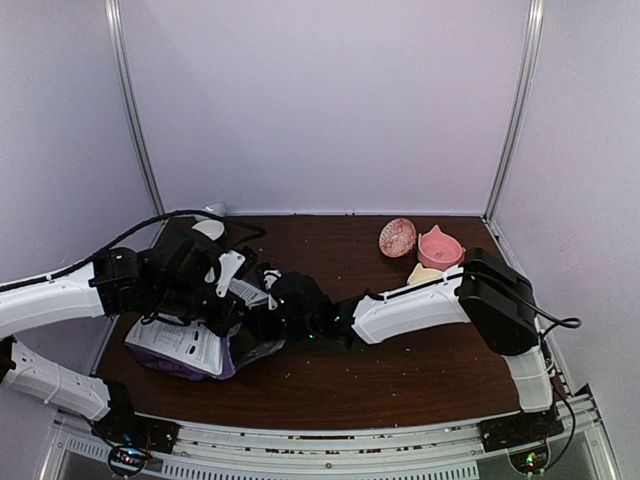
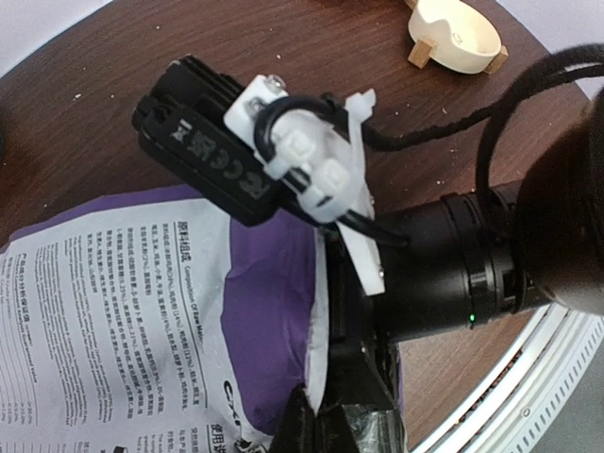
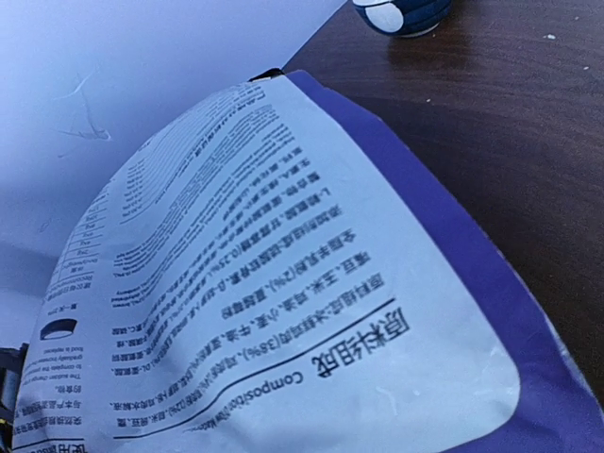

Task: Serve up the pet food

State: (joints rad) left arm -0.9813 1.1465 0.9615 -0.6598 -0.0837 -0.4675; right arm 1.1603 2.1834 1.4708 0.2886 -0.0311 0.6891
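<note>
The purple bag (image 1: 180, 345) with white printed panels lies at the table's near left. My left gripper (image 2: 321, 413) is shut on the bag's white edge (image 2: 332, 283), with the fingertips meeting on it. The right arm (image 1: 410, 305) reaches across from the right, and its black wrist (image 2: 434, 274) ends right beside that edge. In the right wrist view the bag (image 3: 283, 283) fills the frame and hides the right fingers. Whether the right gripper holds anything cannot be told. The pet food itself is hidden.
A pink bowl (image 1: 440, 247) and a round reddish-brown dish (image 1: 397, 237) stand at the back right. A cream bowl on wooden feet stands just in front of them, partly behind the right arm. A blue-and-white object (image 3: 401, 14) sits at the back left. Light crumbs dot the brown table (image 1: 400, 370).
</note>
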